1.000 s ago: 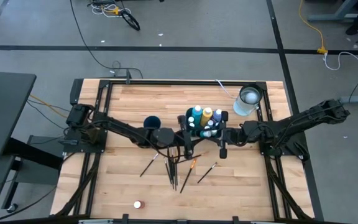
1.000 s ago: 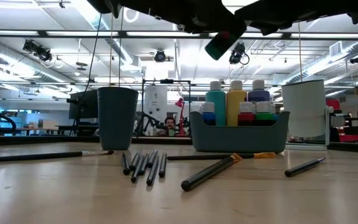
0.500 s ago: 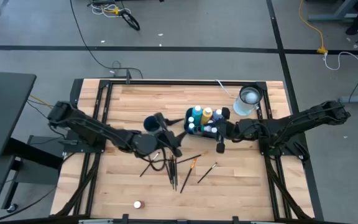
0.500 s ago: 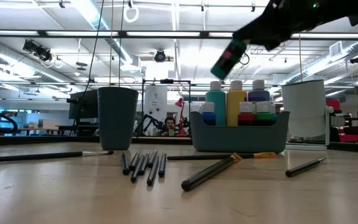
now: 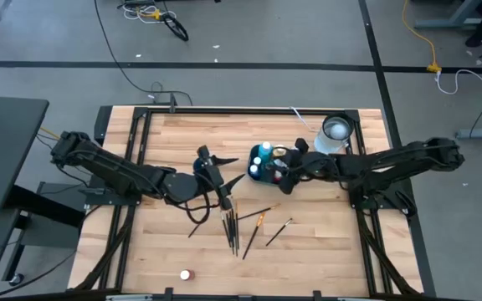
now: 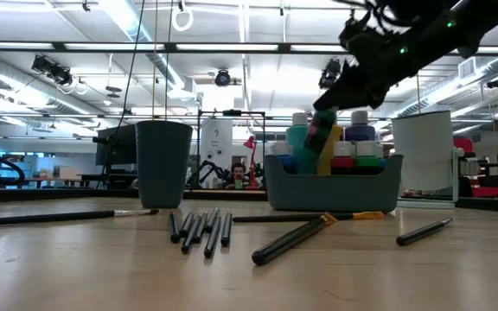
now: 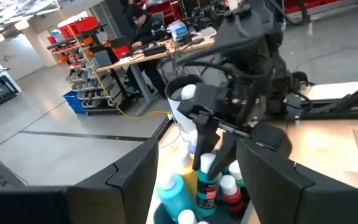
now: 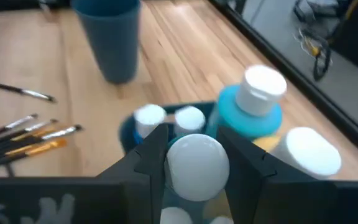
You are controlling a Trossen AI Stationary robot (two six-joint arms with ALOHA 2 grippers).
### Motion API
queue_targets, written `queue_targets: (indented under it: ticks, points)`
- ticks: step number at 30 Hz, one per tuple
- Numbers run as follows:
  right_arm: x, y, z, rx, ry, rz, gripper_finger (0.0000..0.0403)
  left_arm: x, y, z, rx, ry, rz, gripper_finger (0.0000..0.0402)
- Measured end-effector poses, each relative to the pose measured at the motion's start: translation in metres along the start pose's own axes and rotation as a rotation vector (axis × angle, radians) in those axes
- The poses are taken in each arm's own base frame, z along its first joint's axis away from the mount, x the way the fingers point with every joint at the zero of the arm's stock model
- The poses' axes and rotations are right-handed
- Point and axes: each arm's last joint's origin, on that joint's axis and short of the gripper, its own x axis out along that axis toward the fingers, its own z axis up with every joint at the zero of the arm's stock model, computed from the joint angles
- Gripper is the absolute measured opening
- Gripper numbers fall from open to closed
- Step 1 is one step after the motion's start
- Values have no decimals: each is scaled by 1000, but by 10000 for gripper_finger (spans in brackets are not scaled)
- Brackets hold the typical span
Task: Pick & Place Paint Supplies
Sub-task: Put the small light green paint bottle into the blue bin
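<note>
Pale wood-plank table (image 5: 182, 251), smooth white bottle cap (image 8: 197, 168)

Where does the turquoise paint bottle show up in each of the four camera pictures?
High view: turquoise bottle near the table's middle, inside the grey bin.
Low view: right of centre, partly behind the held bottle.
Left wrist view: bottom, left of centre.
Right wrist view: right of centre.
Shared landmark: the grey bin.

Bottles (image 5: 268, 155) standing in a caddy (image 5: 254, 171) near table centre, a cup (image 5: 205, 164) to its left, a container (image 5: 334, 132) at far right. Brushes (image 5: 234, 224) lying nearer, one bottle (image 5: 186, 274) alone at near edge.
</note>
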Motion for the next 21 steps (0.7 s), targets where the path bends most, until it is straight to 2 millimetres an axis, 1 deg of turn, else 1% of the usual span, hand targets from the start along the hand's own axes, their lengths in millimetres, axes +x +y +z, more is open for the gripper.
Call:
queue_targets:
  ticks: [3, 7, 11, 16, 21]
  points:
    - [9, -2, 0, 14, 53, -15, 119, 0, 0, -1, 5, 4, 0, 226]
    - [23, -1, -6, -12, 121, 4, 119, 0, 0, -2, 10, 11, -1, 226]
    - [33, -1, -6, -38, 145, -8, 129, 0, 0, -2, 15, 15, -2, 226]
    - [38, -1, -6, -78, 167, -15, 148, 0, 0, -2, 14, 15, -2, 226]
    - [39, -1, -9, -80, 196, -8, 154, 0, -1, -4, 28, 27, -4, 226]
